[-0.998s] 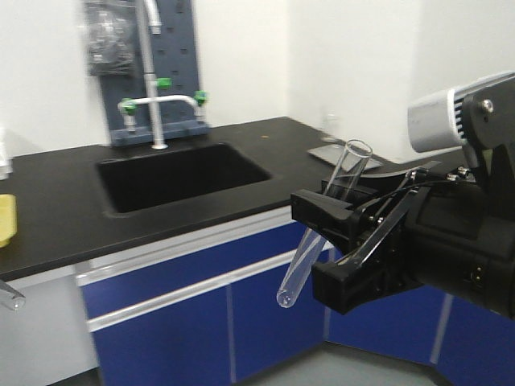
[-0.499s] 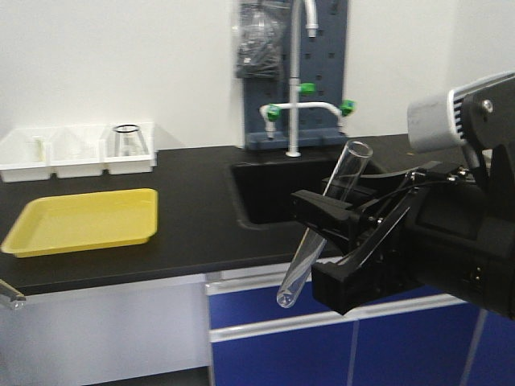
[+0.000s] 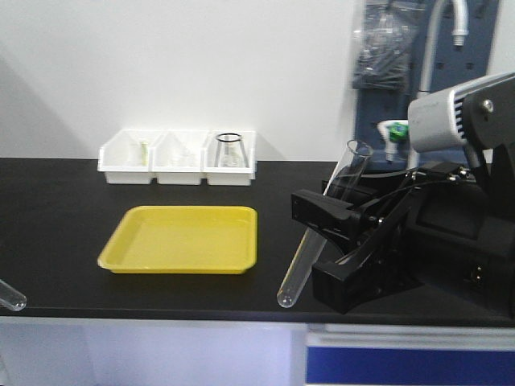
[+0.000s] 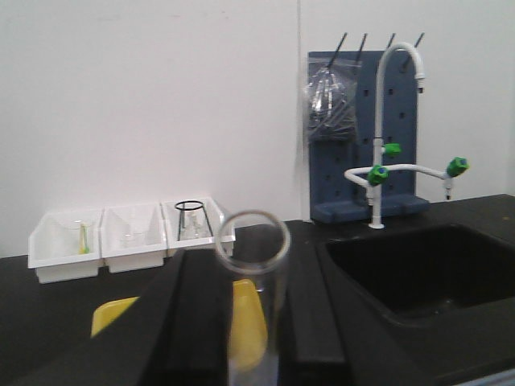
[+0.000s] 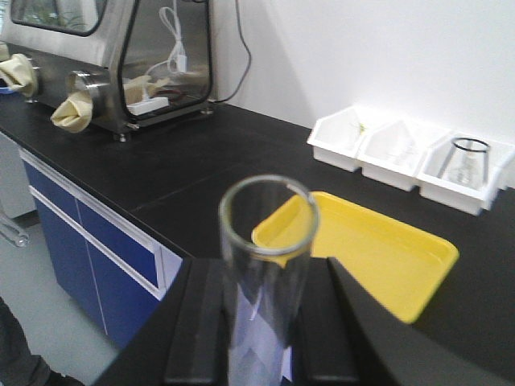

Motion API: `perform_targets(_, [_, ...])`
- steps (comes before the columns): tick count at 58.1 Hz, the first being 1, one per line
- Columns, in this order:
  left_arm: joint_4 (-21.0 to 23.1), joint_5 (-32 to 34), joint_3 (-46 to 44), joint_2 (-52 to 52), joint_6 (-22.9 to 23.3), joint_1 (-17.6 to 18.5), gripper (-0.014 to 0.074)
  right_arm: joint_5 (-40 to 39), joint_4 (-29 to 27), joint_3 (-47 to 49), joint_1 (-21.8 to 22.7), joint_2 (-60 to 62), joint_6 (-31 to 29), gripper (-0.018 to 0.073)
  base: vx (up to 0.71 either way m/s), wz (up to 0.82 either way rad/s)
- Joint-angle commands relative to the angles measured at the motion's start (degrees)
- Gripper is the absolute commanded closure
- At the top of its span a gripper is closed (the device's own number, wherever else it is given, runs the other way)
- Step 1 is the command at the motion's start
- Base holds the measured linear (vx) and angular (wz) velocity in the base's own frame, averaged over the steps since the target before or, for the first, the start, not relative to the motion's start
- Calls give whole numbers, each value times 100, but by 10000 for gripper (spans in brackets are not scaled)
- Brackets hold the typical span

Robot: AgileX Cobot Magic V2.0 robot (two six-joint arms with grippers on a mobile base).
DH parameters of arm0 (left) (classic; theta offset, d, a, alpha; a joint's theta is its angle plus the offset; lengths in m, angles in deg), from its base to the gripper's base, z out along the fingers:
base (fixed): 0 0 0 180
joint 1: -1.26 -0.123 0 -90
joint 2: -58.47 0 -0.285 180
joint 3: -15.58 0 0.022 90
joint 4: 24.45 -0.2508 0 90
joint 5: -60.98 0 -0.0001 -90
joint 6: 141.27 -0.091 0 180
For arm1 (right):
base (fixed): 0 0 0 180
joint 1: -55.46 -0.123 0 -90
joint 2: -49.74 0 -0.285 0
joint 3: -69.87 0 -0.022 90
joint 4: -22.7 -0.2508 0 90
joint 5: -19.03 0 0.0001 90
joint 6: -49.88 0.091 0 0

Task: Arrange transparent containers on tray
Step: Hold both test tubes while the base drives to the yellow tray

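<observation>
The long clear glass test tube point(image 3: 298, 273) sat tilted in the right pincer point(image 3: 310, 245), flared rim up and to the right, rounded bottom down and to the left. The two black fingers point(image 5: 201, 322) were clamped on its middle, one on each side, open only as far as the tube was thick. It hung to the right of the shallow yellow plastic tray point(image 3: 185, 265) and clear of it, over the near edge of the black surface point(image 3: 56, 209).

A second clear glass test tube point(image 4: 251, 314) sat well tilted in the left pincer point(image 4: 253, 346), which gripped it the same way, a black finger pressed to either side and the open rim rising above them. From the left wrist view, the yellow tray showed behind and through the glass, well apart from it.

The tray lay flat on the surface with nothing in it. Behind it, against the white wall, stood a row of three white plastic bins point(image 3: 177, 169); the right-hand one held a clear conical flask with a dark rim point(image 3: 229, 151). Further right were a black sink point(image 4: 418, 265), a white swan-neck faucet with green handles point(image 4: 378, 137) and a blue-grey pegboard point(image 4: 402, 121). At the far left end of the surface stood a steel glove box with pale gloves point(image 5: 121, 56).
</observation>
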Motion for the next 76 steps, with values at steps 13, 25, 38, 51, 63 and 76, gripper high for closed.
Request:
perform_targets(13, [41, 466, -198, 11, 4, -7, 514, -501, 71, 205, 22, 105, -50, 571, 32, 43])
perform_targets(25, [41, 466, -198, 11, 4, -7, 514, -501, 71, 205, 22, 105, -50, 571, 33, 37])
perform_targets(38, [41, 466, -198, 11, 4, -7, 514, -501, 71, 205, 22, 105, -50, 571, 34, 24])
perform_targets(51, [41, 466, -198, 11, 4, -7, 514, -501, 71, 205, 22, 105, -50, 571, 33, 8])
perform_targets(63, [41, 466, -198, 11, 4, -7, 514, -501, 71, 205, 22, 105, -50, 571, 29, -15])
perform_targets(76, [41, 466, -198, 11, 4, -7, 514, -501, 71, 205, 22, 105, -50, 571, 21, -27])
